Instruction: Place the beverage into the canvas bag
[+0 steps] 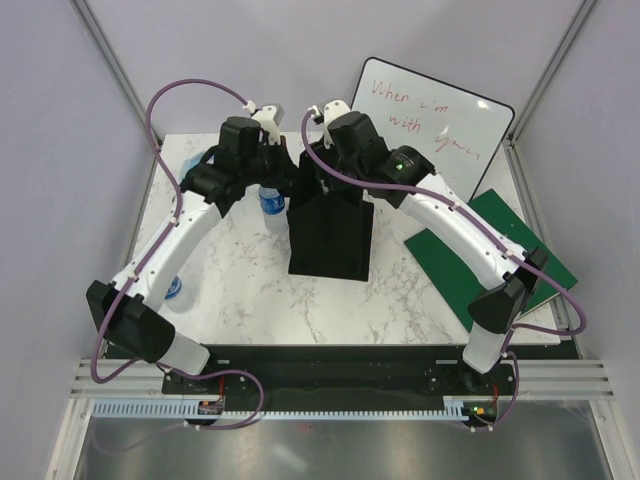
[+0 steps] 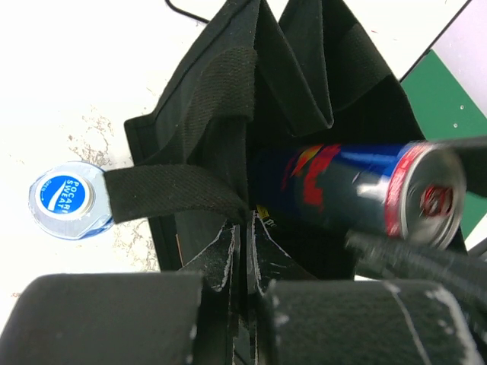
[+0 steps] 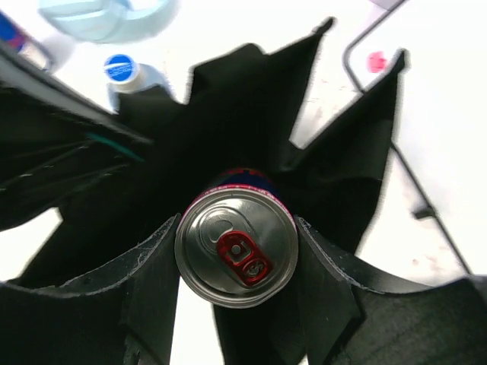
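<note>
The canvas bag (image 1: 330, 235) stands upright mid-table, black and boxy, with its mouth open. My left gripper (image 2: 245, 228) is shut on the bag's rim where a loop handle (image 2: 175, 194) joins it, and holds that side up. My right gripper (image 3: 236, 251) is shut on the beverage, a blue and red can (image 3: 236, 255) with a silver top and a red tab. It holds the can at the bag's mouth, with the can's lower part inside the dark opening. The can (image 2: 358, 194) also shows in the left wrist view, reaching into the bag. In the top view both grippers are hidden behind the wrists.
A Pocari Sweat bottle (image 1: 272, 200) stands just left of the bag, and it shows in both wrist views (image 2: 62, 199) (image 3: 122, 70). Another clear bottle (image 1: 175, 290) stands by the left arm. A whiteboard (image 1: 430, 125) leans at the back right. A green board (image 1: 448, 279) lies to the right.
</note>
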